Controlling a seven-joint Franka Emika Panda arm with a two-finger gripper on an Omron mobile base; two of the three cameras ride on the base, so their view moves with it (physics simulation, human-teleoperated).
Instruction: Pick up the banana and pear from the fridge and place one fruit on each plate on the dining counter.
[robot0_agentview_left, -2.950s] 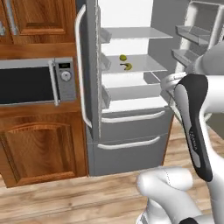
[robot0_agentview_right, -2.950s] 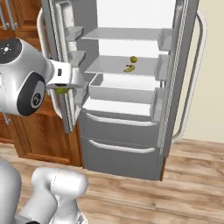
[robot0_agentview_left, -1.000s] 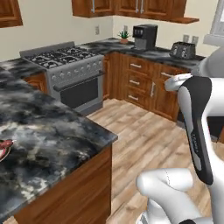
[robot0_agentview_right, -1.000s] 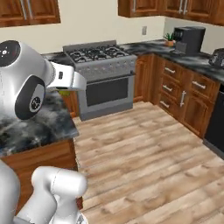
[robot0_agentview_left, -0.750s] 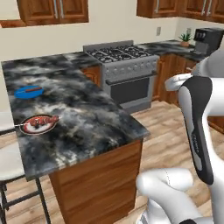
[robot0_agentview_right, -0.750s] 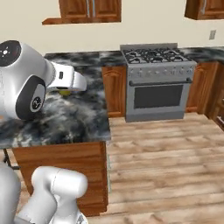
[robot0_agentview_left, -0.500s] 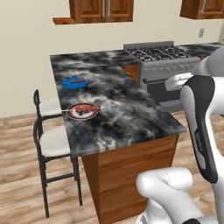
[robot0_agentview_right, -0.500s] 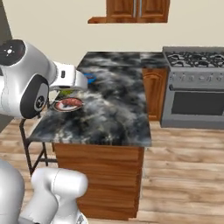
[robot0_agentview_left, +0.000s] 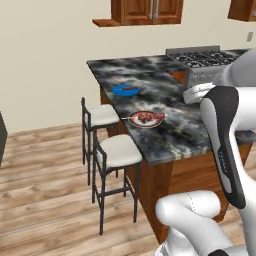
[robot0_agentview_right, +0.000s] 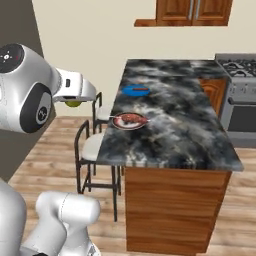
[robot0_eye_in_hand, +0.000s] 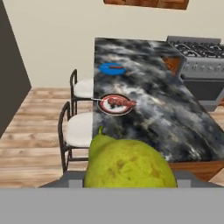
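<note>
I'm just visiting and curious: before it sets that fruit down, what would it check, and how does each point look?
1. Pear in the gripper: ok.
2. Both plates in sight, blue plate and red-rimmed plate: ok.
3. Blue plate free of fruit: ok.
4. Red-rimmed plate free: cannot tell, its middle is dark and patterned.
5. Gripper over the counter: not ok, it hangs beside it, above the stools.

The dining counter (robot0_agentview_left: 165, 125), a black-and-grey marbled top over a brown wood base, carries two plates near its stool-side edge: the bright blue plate (robot0_agentview_left: 125, 90) farther back, and the pale red-rimmed plate (robot0_agentview_left: 145, 118) nearer, well apart. Both plates also show in the hand view, blue behind red-rimmed
</note>
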